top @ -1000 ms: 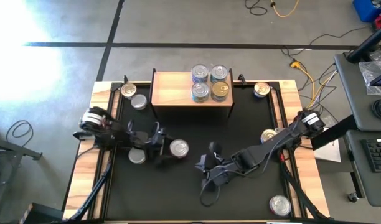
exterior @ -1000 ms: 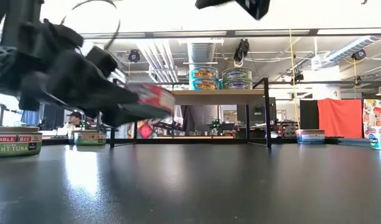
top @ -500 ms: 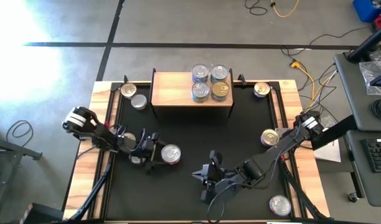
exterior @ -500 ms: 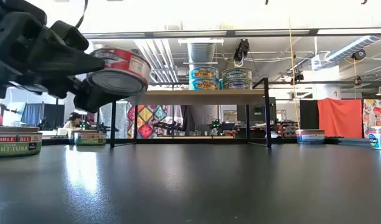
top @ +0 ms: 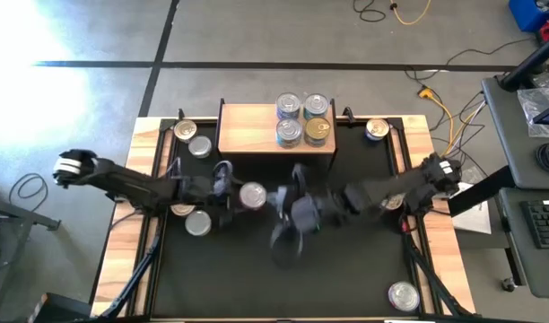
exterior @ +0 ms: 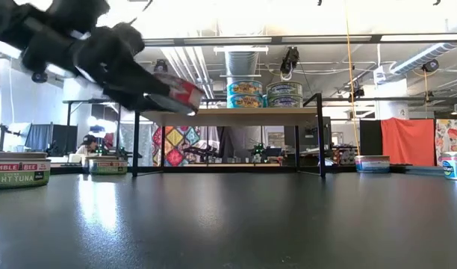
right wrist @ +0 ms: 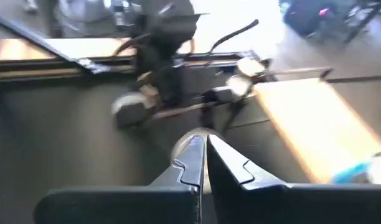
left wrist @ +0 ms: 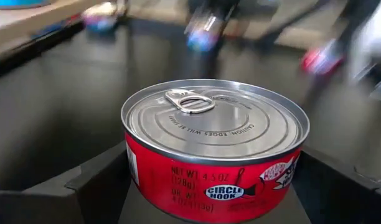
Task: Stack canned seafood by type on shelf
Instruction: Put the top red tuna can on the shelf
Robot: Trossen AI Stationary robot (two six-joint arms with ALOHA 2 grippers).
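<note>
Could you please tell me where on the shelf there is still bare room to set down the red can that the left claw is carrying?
The shelf is bare across its left half, from its left edge to the four stacked cans. The right end is crowded. The left claw holds the red can above the black mat, just in front of that free patch.

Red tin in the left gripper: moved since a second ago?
Yes. The red tin, held in the left gripper, has gone up and nearer the shelf.

Right gripper smeared by motion blur from above. Red can cut off at wrist picture's lower edge; label partly unreadable. Cans on shelf: labels too small.
</note>
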